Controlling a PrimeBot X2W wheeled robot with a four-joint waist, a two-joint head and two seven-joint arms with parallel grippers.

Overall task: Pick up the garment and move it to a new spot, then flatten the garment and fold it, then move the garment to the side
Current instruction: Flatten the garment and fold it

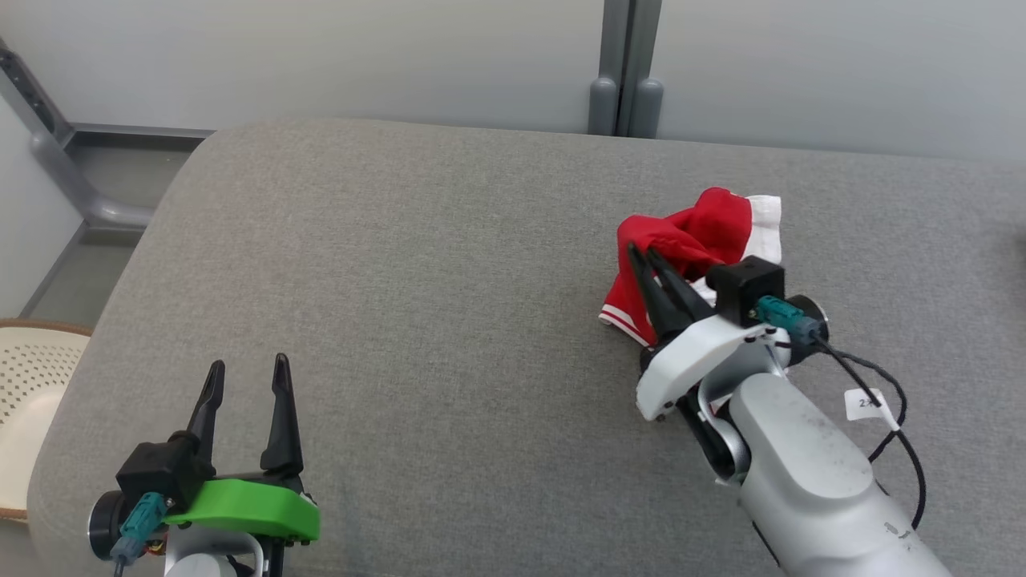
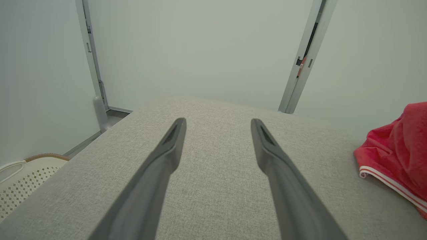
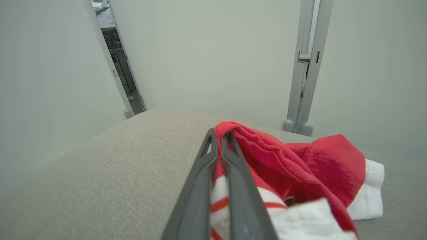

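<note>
The garment [image 1: 696, 240] is a crumpled red cloth with white parts and red-and-white striped hems, bunched at the right of the grey padded table [image 1: 417, 280]. My right gripper [image 1: 643, 256] is shut on the garment's left edge; in the right wrist view the two fingers pinch red fabric [image 3: 300, 170] between them, with the gripper [image 3: 218, 138] raising a fold. My left gripper [image 1: 244, 373] stands open at the lower left, nothing between its fingers. In the left wrist view the gripper [image 2: 218, 125] points over bare table, the garment [image 2: 397, 150] at the right edge.
A cream perforated basket [image 1: 28, 385] sits off the table's left edge, also seen as a basket [image 2: 20, 176] in the left wrist view. A grey post [image 1: 625, 80] stands against the pale wall behind the table. Broad grey tabletop lies between the two grippers.
</note>
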